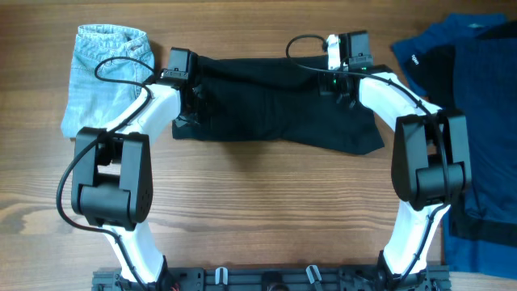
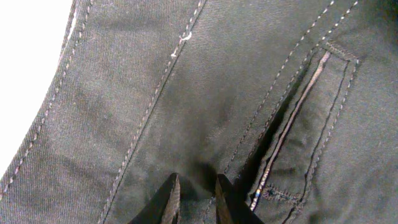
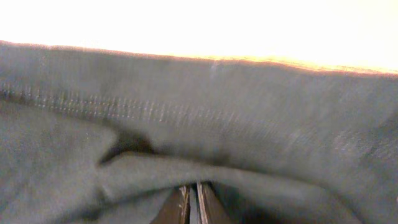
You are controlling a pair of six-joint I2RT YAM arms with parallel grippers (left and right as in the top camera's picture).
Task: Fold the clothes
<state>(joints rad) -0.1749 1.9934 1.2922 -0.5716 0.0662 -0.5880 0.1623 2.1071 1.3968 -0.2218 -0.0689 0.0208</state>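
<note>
The black shorts (image 1: 283,109) are lying spread out flat on the far middle of the wooden table (image 1: 258,210), stretching left to right between the two arms. The left gripper (image 1: 192,97) is sitting on the left end of the shorts and the right gripper (image 1: 343,87) is reaching onto their far right edge. The overhead view alone is showing the other clothes: a light-blue denim garment (image 1: 105,81) is lying at the far left, just beside the shorts, and a dark blue garment (image 1: 485,113) is covering the right side of the table. From above, the jaws themselves are hiding under the wrists.

The left wrist view is giving what the overhead cannot. The two dark fingers (image 2: 169,202) are standing only slightly apart over the black cloth, not yet pinching it, with creases running toward them. It is also showing light stitching (image 2: 155,93) running in lines along the seams, and a slit pocket (image 2: 305,118) just to the right of the fingers.

The right wrist view is showing its fingers (image 3: 181,208) clenched almost together, their tips disappearing under a soft fold of the black fabric. A stitched hem (image 3: 124,109) is running across beyond the fold, and past the edge of the garment the picture is washing out into bright glare.
</note>
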